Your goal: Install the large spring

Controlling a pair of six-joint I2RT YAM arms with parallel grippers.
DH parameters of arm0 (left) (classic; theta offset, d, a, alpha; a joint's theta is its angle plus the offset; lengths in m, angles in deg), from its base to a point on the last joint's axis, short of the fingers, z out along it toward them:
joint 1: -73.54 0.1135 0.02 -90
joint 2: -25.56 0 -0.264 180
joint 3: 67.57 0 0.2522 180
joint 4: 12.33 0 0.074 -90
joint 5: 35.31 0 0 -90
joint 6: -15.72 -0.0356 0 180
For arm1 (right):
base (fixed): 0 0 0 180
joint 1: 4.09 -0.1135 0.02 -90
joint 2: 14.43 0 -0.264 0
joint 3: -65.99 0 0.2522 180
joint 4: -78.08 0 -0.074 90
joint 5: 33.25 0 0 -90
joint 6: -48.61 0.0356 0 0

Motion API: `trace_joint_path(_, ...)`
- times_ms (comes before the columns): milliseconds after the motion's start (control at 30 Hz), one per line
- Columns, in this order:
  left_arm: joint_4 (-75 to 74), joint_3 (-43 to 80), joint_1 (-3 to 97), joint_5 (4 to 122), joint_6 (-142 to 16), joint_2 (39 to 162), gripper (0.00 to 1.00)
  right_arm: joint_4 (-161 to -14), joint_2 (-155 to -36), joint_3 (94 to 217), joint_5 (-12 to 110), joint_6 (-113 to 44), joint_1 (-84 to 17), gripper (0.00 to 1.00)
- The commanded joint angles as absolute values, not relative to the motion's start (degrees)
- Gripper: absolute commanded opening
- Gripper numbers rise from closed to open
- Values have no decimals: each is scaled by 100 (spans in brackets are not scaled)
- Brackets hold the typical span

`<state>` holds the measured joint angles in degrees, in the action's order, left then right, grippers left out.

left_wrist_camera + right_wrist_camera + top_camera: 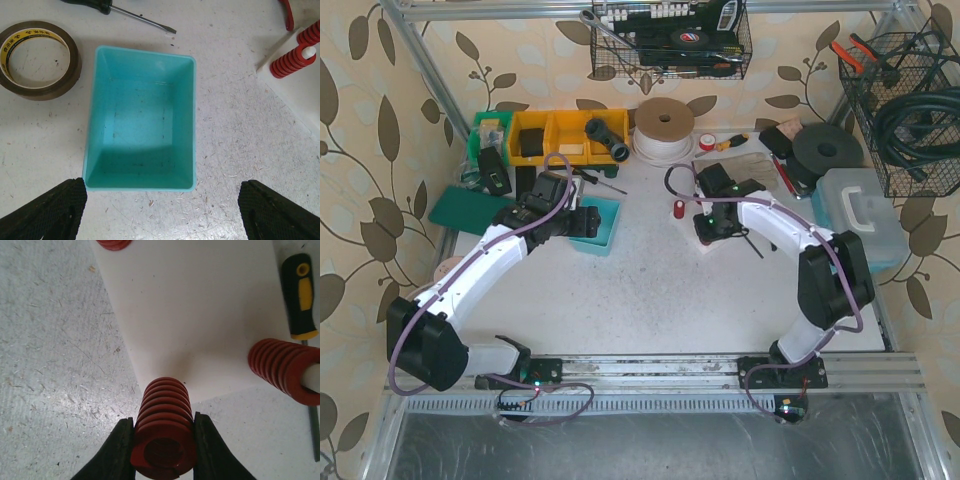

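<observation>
My right gripper [164, 442] is shut on a large red spring [165, 410], its two fingers pressed on the coil's sides. It holds the spring over the near corner of a white base plate [190, 315]. A second red spring [285, 371] sits on a white peg at the plate's right edge, and another [114, 244] shows at its far edge. In the top view the right gripper [712, 228] is at the table's middle right. My left gripper [162, 200] is open and empty, above an empty teal bin [142, 120].
A tape roll [37, 60] and a screwdriver [135, 15] lie beside the teal bin [598, 222]. A yellow-handled screwdriver [300, 295] lies right of the plate. Yellow bins [552, 135], a wire spool [663, 128], a black disc [827, 150] and a plastic box [860, 215] line the back and right.
</observation>
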<state>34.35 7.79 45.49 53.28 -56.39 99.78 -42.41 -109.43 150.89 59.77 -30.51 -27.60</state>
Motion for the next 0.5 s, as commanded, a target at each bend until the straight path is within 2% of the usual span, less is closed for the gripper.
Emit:
trace_joint_path(0, 3383, 991, 4623, 5342, -5732, 9932, 86, -4405, -11117, 14980, 6062, -2971, -2800, 20)
trace_joint_path(200, 3377, 888, 4621, 5335, -5723, 9706, 86, -4082, -10702, 15162, 6197, -2893, -2794, 41)
trace_joint_path(467, 3083, 784, 4621, 4863, -6019, 9388, 89, -3675, -9112, 14982, 6525, -2527, -2787, 71)
